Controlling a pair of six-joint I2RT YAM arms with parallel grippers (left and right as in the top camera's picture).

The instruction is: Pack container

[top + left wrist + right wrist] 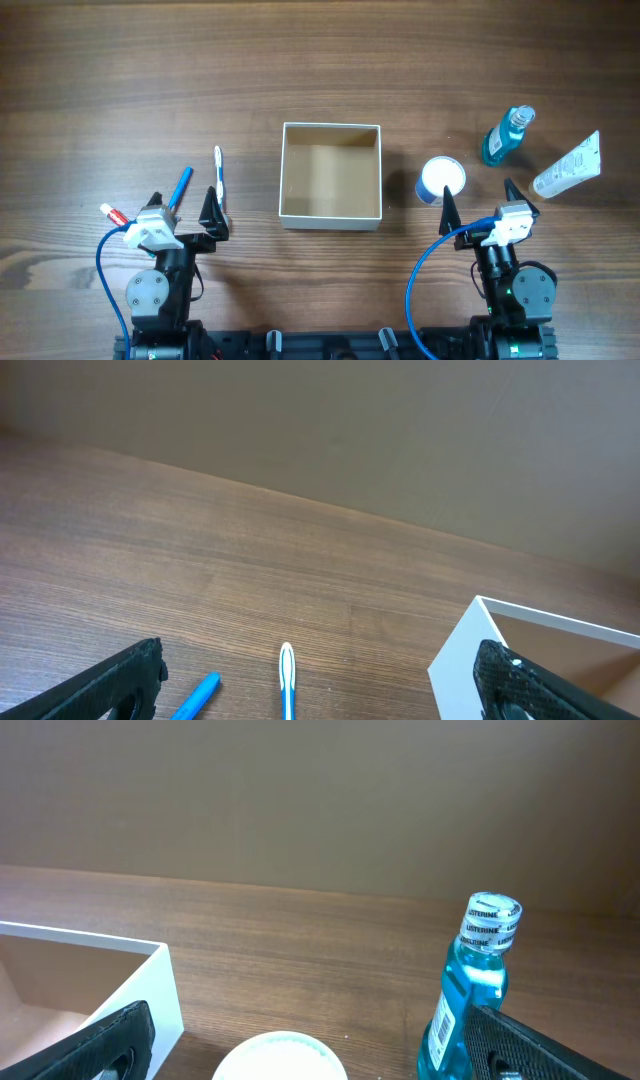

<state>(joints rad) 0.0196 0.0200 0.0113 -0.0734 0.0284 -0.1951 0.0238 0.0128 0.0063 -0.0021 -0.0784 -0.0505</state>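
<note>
Between the left gripper (183,208) and right gripper (480,205), fingers apart, a square white cardboard box (283,170) looked light, stiff, best pinched by one wall.

- One container (330,221), a square open cardboard box, in the middle.
- One round white-lidded jar (441,177), just right of the container.
- One blue mouthwash bottle (507,136), far right.
- One white tube (568,167), standing right of the bottle.
- One white-and-blue toothbrush (219,176), left of the container.
- One slim blue stick (180,188), left of the toothbrush; I can't tell what it is.
- Two grippers at the near edge: left gripper (183,206) and right gripper (480,203).
</note>
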